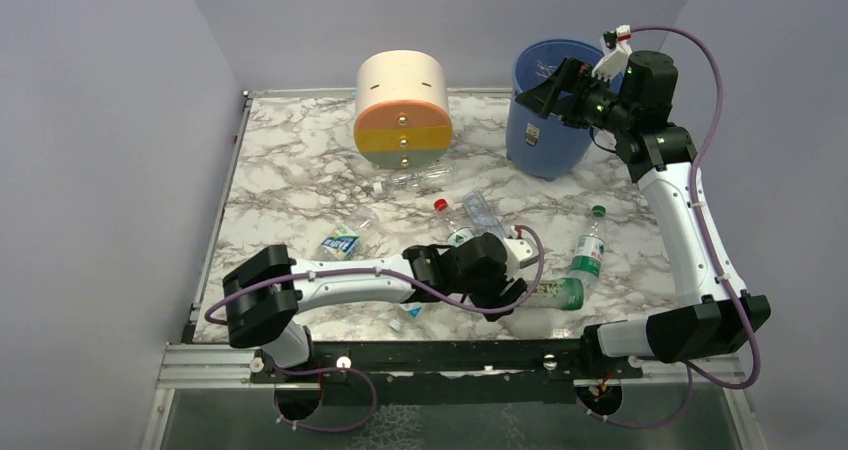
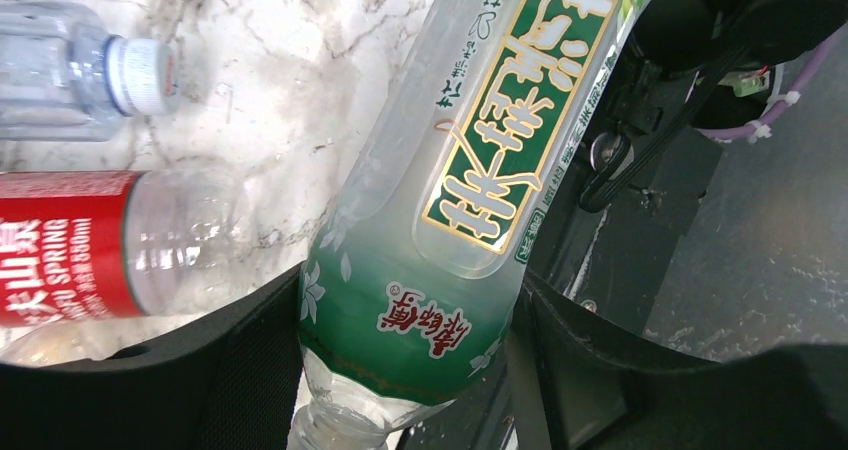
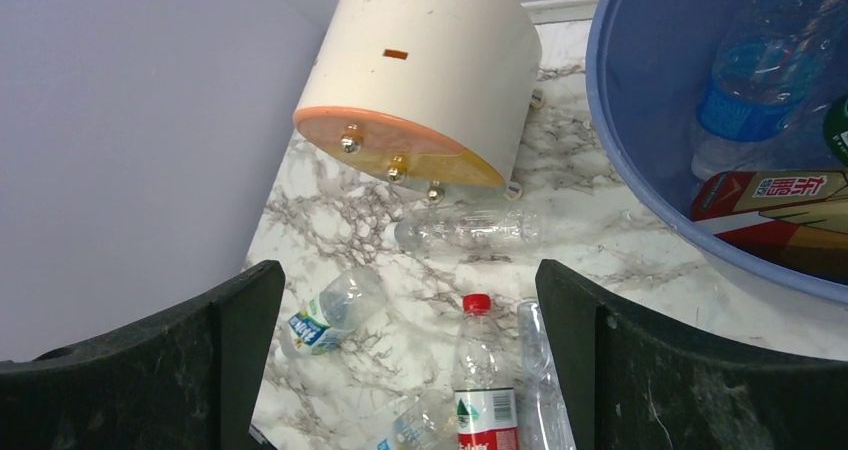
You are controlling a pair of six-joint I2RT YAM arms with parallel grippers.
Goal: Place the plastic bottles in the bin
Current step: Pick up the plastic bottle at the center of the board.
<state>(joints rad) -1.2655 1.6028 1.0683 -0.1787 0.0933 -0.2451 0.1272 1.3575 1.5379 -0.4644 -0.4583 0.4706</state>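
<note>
1. Your left gripper [image 2: 410, 370] was closed on the green bottle [image 2: 450, 220], with one black finger on each side of its green band. The label had gold and white Chinese writing on green, and red Chinese marks lower down.
2. Beside it on the table lay a red-label bottle [image 2: 70, 245] that read "SPRING 550ml" in white. A clear bottle [image 2: 60, 70] with a white cap lay there too.
3. Your right gripper [image 1: 545, 88] was wide open and held nothing. It hung high at the left rim of the bin [image 1: 545, 150].
4. The bin stood at the far right of the table. Inside it lay a blue-label bottle [image 3: 745, 100] and a red-and-gold bottle [image 3: 770, 205] with Chinese writing.
5. A red-cap bottle [image 3: 485, 370] with a green and white label lay mid-table, its words too small to read. A squashed bottle [image 3: 325, 315] had a blue label, and a green-cap bottle [image 1: 590, 250] lay near your right arm.
6. The table [image 1: 290, 180] was white marble with grey veins, and the walls were pale purple-grey. The drawer unit [image 1: 403, 110], cream and orange with three gold knobs, stood at the far middle. A bare bottle [image 1: 415, 180] lay just in front of it.
7. A metal rail [image 1: 222, 200] ran down the left edge. The left side of the marble had open room. The green bottle was close to the near edge, and I could not tell if it was off the table.
</note>
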